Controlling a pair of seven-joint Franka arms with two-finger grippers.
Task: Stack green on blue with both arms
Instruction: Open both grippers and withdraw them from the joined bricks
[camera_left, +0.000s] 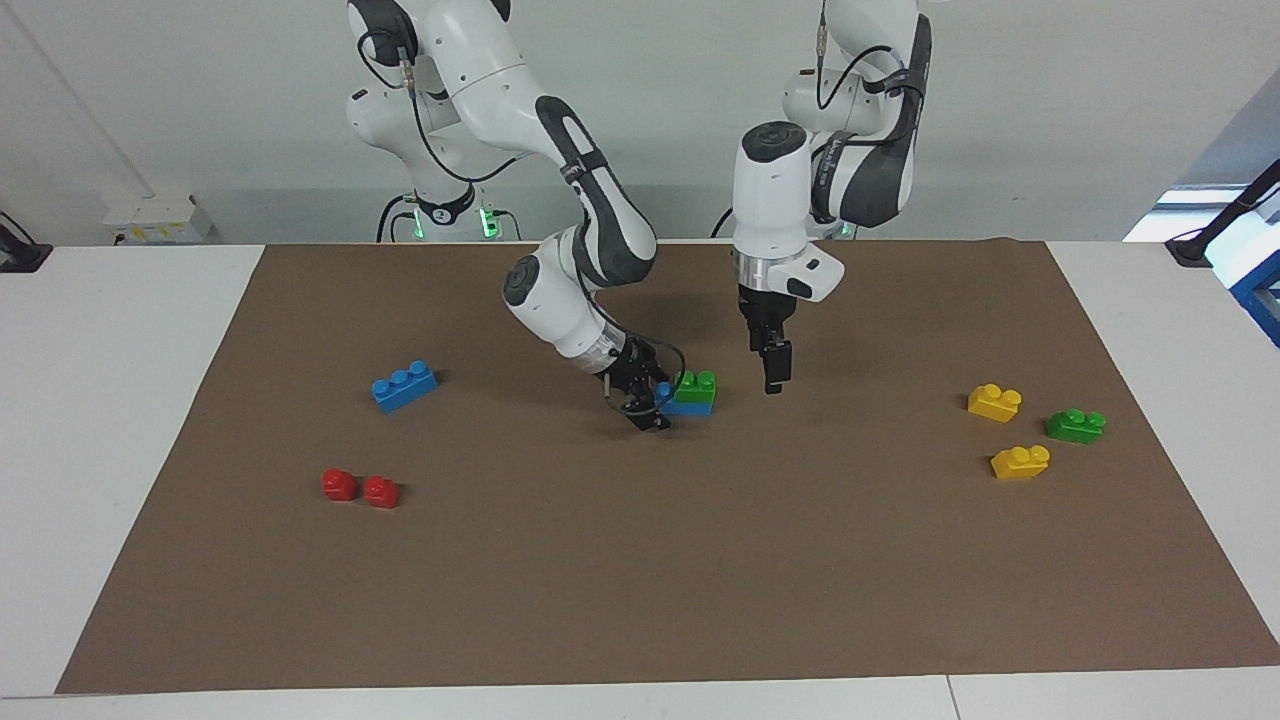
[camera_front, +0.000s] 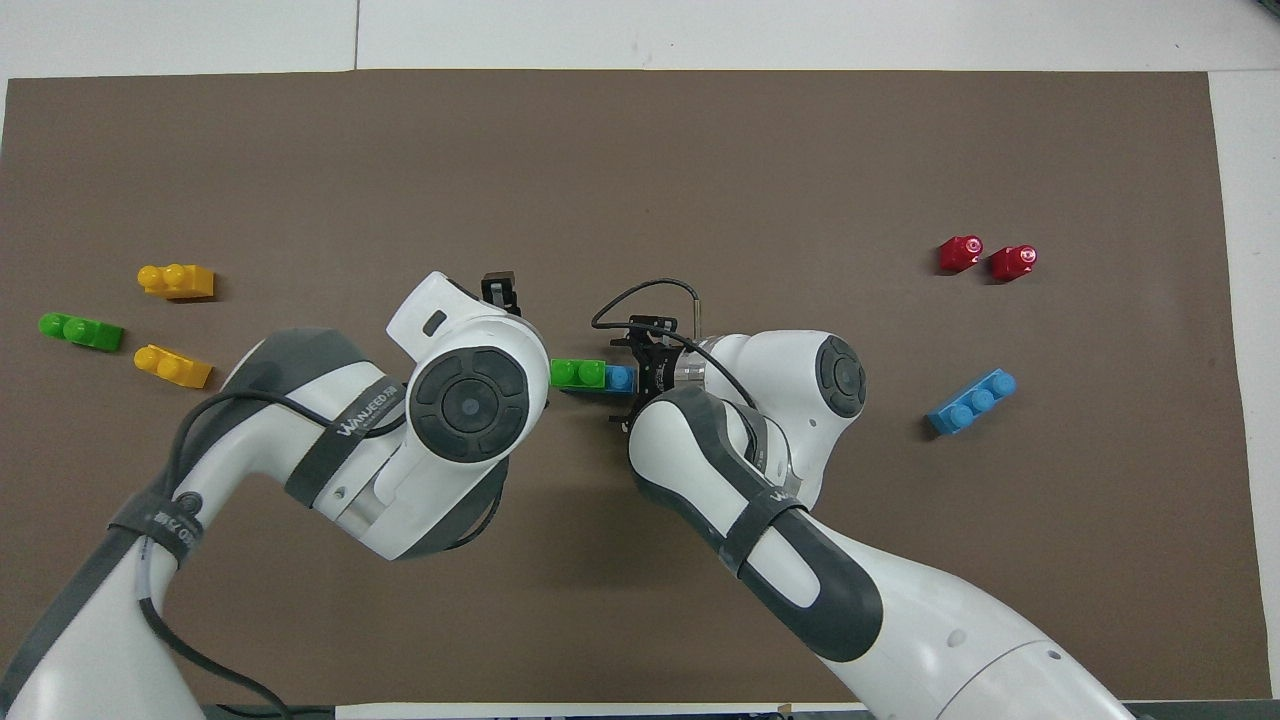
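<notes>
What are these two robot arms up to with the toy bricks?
They are stacking bricks. The small green brick now sits on the blue brick in the middle of the brown mat. The left claw is open, holds nothing and hangs in the air beside the stack, toward the left arm's end. The right claw is down at the blue brick's end, open too. Other bricks lie untouched toward both ends of the table.
</notes>
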